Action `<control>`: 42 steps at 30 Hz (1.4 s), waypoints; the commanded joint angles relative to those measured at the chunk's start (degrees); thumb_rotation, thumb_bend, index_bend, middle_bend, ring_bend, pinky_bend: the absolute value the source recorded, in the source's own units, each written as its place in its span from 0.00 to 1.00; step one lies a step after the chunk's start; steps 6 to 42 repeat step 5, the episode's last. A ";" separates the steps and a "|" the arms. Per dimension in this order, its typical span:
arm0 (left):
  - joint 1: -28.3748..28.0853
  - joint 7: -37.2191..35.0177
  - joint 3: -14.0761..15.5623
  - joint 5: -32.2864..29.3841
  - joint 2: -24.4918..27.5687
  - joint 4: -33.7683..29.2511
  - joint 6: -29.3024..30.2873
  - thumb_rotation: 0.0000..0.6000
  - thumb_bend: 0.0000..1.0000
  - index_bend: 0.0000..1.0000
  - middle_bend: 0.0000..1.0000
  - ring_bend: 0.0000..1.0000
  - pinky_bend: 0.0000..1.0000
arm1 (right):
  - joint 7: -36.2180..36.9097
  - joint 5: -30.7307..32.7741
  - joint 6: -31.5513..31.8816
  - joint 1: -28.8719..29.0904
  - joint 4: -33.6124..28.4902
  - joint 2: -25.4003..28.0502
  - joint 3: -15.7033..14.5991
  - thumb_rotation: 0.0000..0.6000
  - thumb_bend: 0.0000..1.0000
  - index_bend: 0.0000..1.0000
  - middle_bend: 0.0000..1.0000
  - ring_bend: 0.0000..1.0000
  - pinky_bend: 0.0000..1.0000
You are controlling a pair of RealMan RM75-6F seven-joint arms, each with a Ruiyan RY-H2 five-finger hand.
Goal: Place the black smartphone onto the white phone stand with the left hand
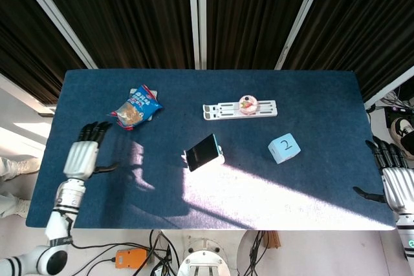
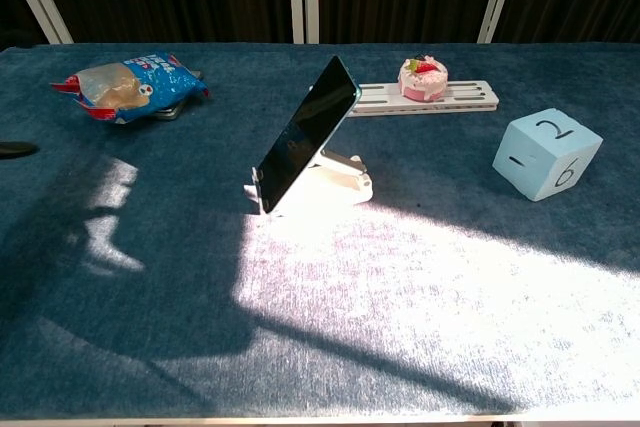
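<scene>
Phone [image 1: 202, 152] is leaning tilted on the stand [image 1: 218, 158], near the middle of the table [image 1: 310, 101]. Left hand [image 1: 83, 158] is hovering well apart from the phone, at the table's left edge, fingers spread and holding nothing. Right hand [image 1: 396, 185] is hanging beyond the right edge, likewise spread and holding nothing.

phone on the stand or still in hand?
On the stand. The black smartphone leans tilted on the white phone stand; the left hand is apart, open, holding nothing.
</scene>
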 commanded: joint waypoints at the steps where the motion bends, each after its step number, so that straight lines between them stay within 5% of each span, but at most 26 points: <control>1: 4.34 -0.62 2.63 1.61 3.00 1.20 5.33 1.00 0.09 0.12 0.09 0.00 0.00 | -0.38 -0.49 0.29 0.08 -0.02 -0.45 -0.06 1.00 0.11 0.00 0.00 0.00 0.04; 5: 9.23 -3.37 4.54 3.45 5.18 2.11 11.09 1.00 0.09 0.12 0.09 0.00 0.00 | -1.46 -1.27 0.98 0.01 -0.65 -0.92 -0.17 1.00 0.11 0.00 0.00 0.00 0.04; 42: 9.23 -3.37 4.54 3.45 5.18 2.11 11.09 1.00 0.09 0.12 0.09 0.00 0.00 | -1.46 -1.27 0.98 0.01 -0.65 -0.92 -0.17 1.00 0.11 0.00 0.00 0.00 0.04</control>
